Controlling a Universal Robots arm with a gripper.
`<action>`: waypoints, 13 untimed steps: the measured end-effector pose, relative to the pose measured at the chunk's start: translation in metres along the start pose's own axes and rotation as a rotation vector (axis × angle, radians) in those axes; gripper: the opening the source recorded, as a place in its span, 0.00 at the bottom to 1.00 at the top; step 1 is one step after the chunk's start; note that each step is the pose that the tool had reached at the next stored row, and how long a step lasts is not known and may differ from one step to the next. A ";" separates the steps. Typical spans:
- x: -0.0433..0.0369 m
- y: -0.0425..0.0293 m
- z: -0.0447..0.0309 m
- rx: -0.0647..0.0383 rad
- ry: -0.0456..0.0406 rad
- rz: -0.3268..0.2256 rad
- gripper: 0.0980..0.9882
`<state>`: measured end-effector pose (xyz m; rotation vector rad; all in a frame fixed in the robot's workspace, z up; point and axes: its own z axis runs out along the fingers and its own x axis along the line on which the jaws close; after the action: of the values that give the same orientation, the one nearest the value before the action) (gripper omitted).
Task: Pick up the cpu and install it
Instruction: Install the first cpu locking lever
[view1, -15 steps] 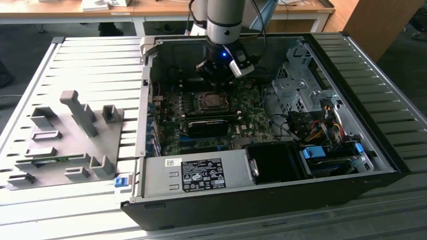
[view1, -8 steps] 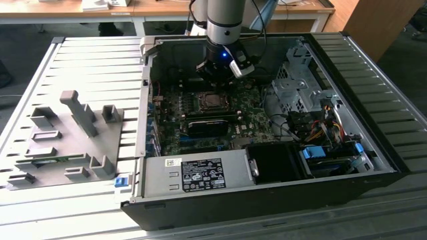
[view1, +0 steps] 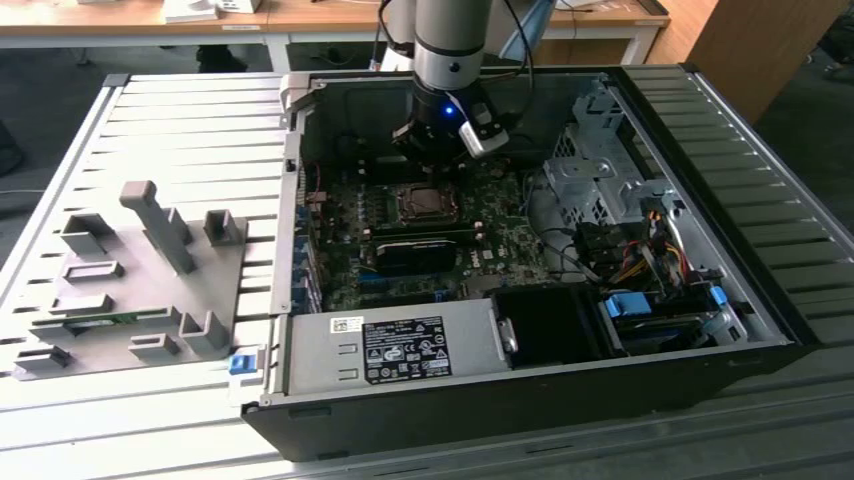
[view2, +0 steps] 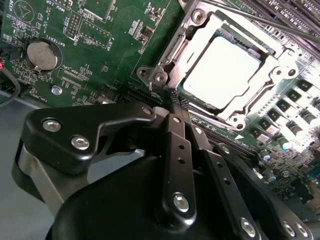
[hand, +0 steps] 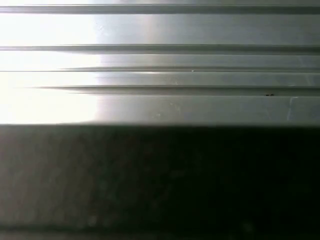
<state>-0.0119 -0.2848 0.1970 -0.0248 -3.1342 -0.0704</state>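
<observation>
Fingers of the black gripper (view2: 172, 107) look closed and empty, near the flat silvery square cpu (view2: 222, 72) seated in its metal-framed socket (view2: 200, 22); any nudge risks unseating it.

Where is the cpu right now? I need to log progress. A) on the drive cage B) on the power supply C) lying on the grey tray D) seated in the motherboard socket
D: in the second wrist view the cpu lies flat inside the socket's metal frame on the motherboard, beside the tool.
</observation>
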 end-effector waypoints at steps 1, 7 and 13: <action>0.0000 0.0001 -0.0010 -0.001 -0.0005 0.000 0.01; 0.0001 0.0005 -0.0115 0.000 0.0002 0.000 0.01; 0.0000 -0.0014 -0.0114 0.000 0.0001 0.000 0.01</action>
<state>-0.0119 -0.2868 0.2083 -0.0249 -3.1341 -0.0700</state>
